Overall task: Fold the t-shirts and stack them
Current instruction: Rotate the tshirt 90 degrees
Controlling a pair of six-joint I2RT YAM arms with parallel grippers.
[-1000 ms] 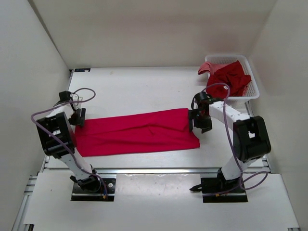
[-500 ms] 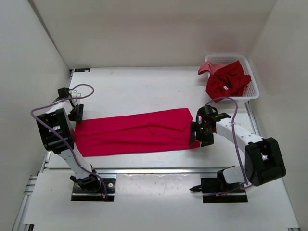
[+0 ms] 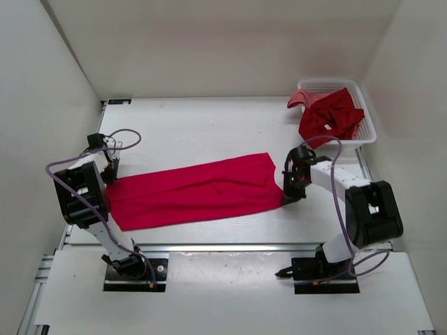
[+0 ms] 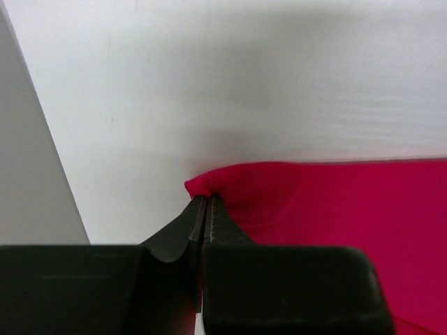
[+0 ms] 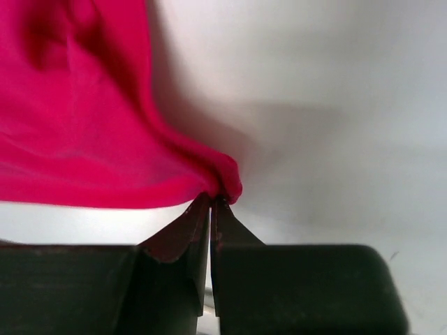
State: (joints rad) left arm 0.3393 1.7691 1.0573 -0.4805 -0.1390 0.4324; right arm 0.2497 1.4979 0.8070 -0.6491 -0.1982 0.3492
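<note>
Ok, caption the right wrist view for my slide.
Right claw pinching a corner of the bright red t-shirt on the table.

3 tees (bright-red tee (image 3: 195, 190), crimson tee (image 3: 332, 115), salmon tee (image 3: 297, 99)), 1 basket (image 3: 328, 84), 2 grippers (left gripper (image 4: 204, 206), right gripper (image 5: 211, 202)).

It looks like a robotics lab test cell. Plain white walls (image 3: 209, 42) box in a white surface (image 3: 202, 129). Aluminium rails (image 3: 223, 246) edge its front.
</note>
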